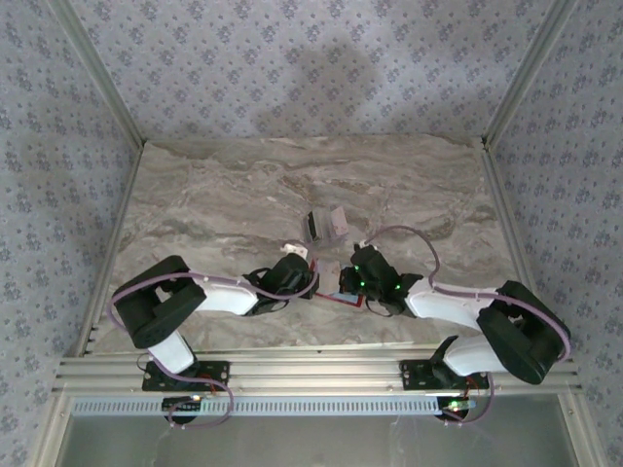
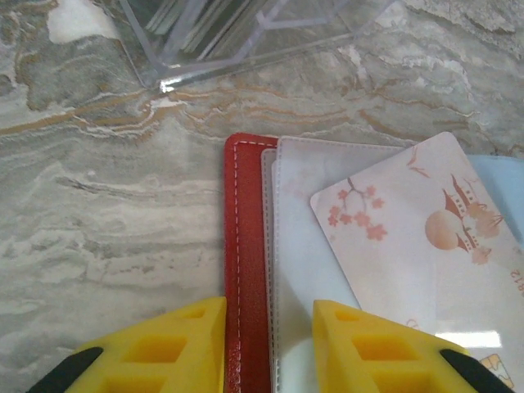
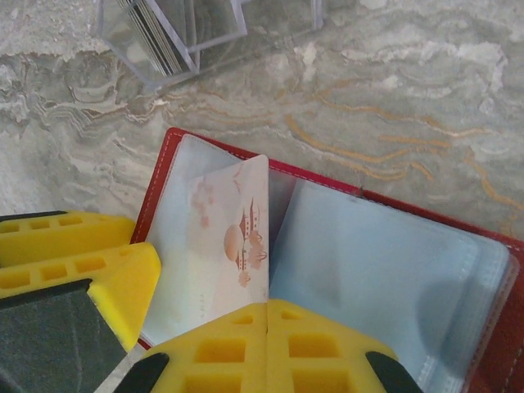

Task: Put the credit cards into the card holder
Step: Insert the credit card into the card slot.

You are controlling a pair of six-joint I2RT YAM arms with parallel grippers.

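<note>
One credit card (image 3: 233,237), pinched in right tool (image 3: 268,315), stands on card holder (image 3: 368,246).

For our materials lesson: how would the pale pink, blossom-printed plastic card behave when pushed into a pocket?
Probably stiff: the pale pink blossom-printed card stands flat though the right gripper pinches only its near edge. Likely light, being thin. Its glossy face may slip along the red folding wallet.
</note>
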